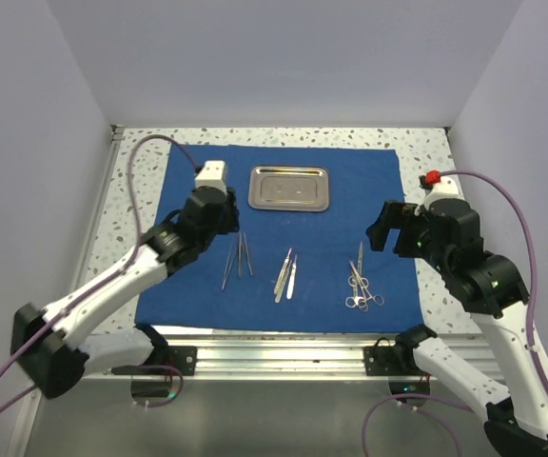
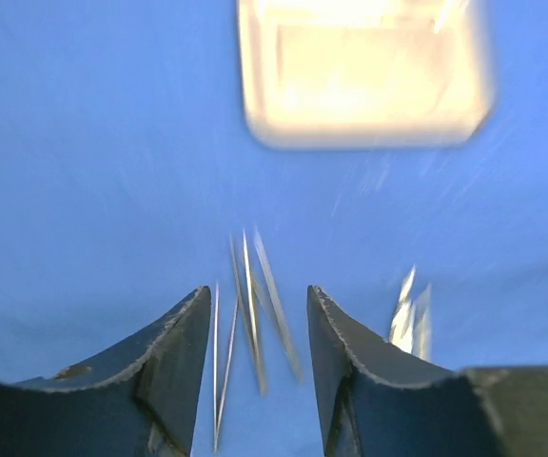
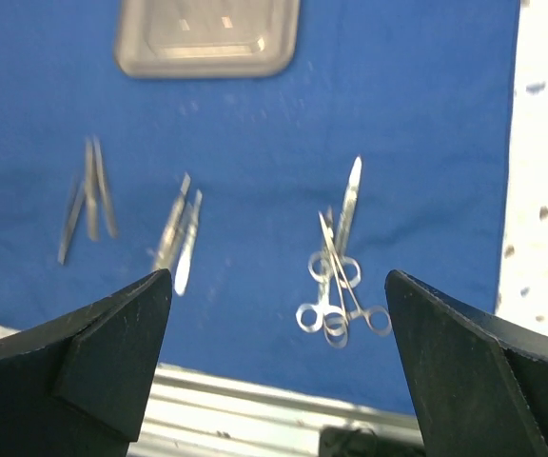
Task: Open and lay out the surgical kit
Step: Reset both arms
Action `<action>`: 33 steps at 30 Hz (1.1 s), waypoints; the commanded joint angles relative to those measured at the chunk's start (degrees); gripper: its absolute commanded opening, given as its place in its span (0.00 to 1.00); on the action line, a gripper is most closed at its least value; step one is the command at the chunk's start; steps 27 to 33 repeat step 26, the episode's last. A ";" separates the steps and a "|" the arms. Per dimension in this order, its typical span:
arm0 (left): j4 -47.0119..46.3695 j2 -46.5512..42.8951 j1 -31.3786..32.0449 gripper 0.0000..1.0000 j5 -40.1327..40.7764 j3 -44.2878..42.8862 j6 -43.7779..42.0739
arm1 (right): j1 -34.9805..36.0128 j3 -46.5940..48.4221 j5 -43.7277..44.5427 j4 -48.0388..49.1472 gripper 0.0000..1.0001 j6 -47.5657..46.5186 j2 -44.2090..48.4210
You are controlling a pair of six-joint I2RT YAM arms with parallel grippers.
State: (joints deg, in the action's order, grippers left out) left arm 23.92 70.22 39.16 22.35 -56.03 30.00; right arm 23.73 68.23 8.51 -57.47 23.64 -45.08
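Just by left pincer [image 2: 258, 293], tweezers [image 1: 241, 257]

Royal-blue cloth [image 1: 188, 190]: lay spread flat. Steel tray [image 1: 289, 188]: sat at its far centre. Tweezers [image 1: 237, 259]: lay fanned at left. Thin silver pair [image 1: 285, 276]: lay mid-cloth. Scissors and forceps [image 1: 361, 286]: overlapped at right.

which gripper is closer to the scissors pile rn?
Right. The right gripper hangs open above the scissors pile, a little to its right. The left gripper is across the cloth, over the leftmost tweezers.
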 commanded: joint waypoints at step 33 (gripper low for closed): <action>-29.37 -29.26 0.83 0.66 22.74 19.90 -21.82 | 0.27 -3.02 2.38 14.50 0.98 -0.61 0.87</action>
